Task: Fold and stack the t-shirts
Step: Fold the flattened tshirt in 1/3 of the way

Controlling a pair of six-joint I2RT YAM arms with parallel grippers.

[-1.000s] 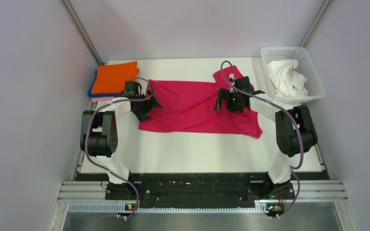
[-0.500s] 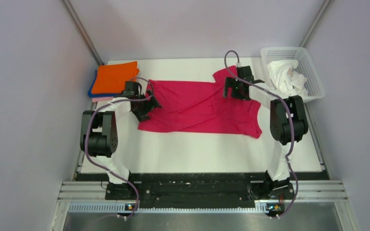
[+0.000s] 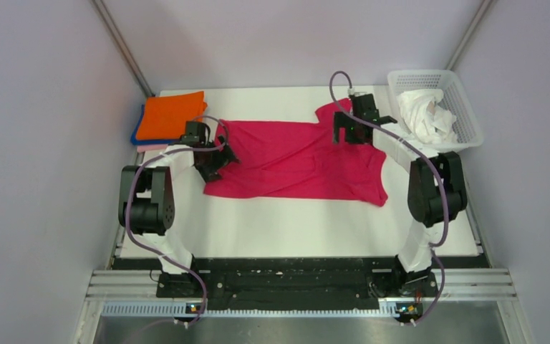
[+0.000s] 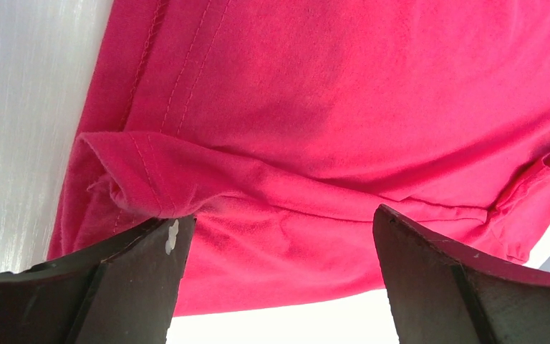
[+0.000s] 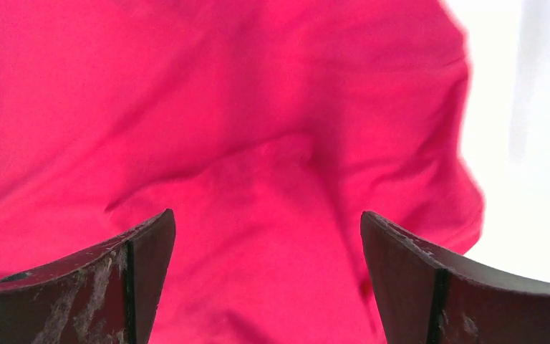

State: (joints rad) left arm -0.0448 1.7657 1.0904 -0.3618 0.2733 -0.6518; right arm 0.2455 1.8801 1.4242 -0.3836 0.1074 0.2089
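With the folded orange t-shirt stacked at upper left and the white t-shirt in the basket at upper right, the crimson t-shirt lies unfolded at the centre of the tabletop, the left end effector and right end effector both spread wide, gripping nothing.

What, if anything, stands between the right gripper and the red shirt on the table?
Nothing visible does. The right gripper hangs open directly over the red shirt, and its wrist camera shows only red cloth ahead of it.
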